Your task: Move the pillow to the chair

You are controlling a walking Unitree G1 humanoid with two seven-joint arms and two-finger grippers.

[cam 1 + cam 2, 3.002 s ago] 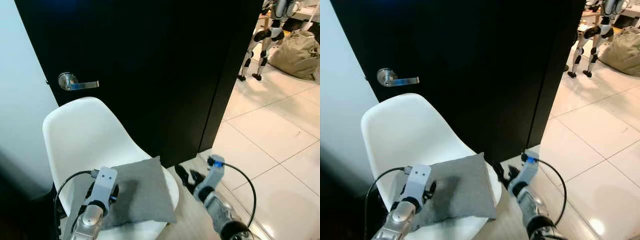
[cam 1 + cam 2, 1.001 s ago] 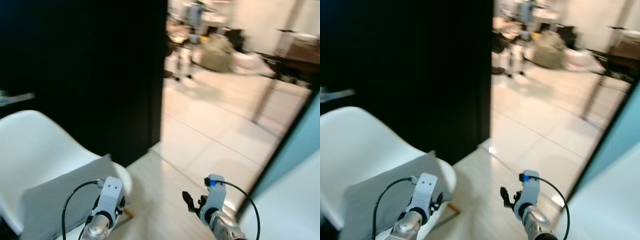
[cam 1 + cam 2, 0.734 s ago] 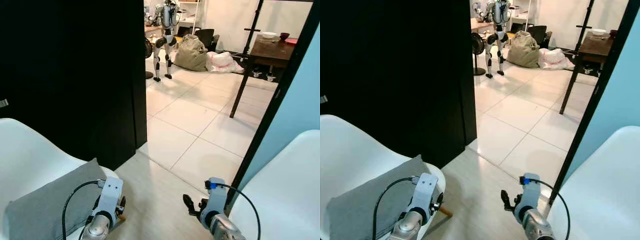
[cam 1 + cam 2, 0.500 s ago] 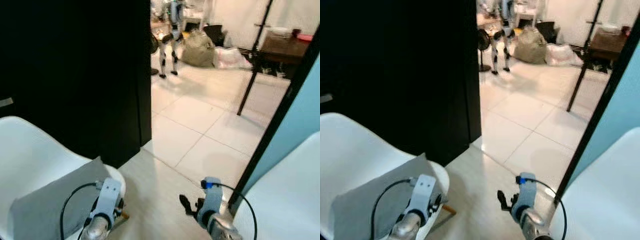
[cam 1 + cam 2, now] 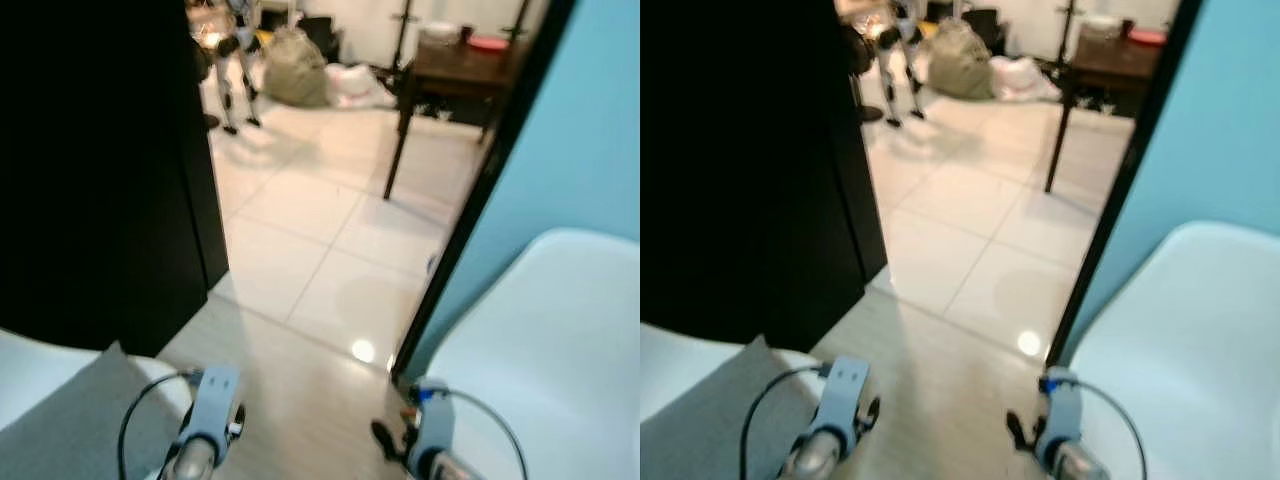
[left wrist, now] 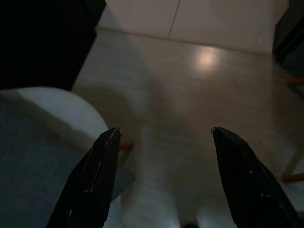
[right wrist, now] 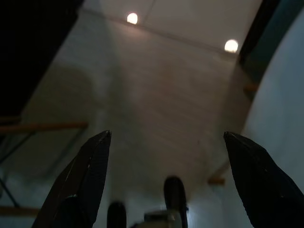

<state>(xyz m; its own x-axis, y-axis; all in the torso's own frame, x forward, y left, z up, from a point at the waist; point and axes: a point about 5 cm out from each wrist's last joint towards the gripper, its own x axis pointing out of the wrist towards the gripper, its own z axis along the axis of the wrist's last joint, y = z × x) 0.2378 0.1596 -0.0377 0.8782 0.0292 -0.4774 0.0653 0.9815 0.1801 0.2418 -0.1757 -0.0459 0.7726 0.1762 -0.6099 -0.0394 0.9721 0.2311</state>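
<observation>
The grey pillow (image 5: 60, 425) lies on the seat of a white chair (image 5: 35, 362) at the lower left, also seen as grey cloth (image 6: 28, 156) on the chair's rim (image 6: 71, 107). My left gripper (image 6: 166, 130) hangs open just right of that seat, over the wood floor, holding nothing. My right gripper (image 7: 167, 135) is open too, low over the floor, beside a second white chair (image 5: 545, 330) at the lower right. Both wrists sit at the bottom of the head views.
A black door (image 5: 100, 170) stands on the left. A black frame post (image 5: 470, 200) and a teal wall (image 5: 590, 120) are on the right. Beyond lie pale floor tiles (image 5: 320, 230), a dark table (image 5: 455, 75), a beige sack (image 5: 295, 80) and another robot's legs (image 5: 235, 60).
The camera has swung right: the pillow and its chair have slid to the lower left edge and the second chair has grown at the right. Both grippers stay open and low.
</observation>
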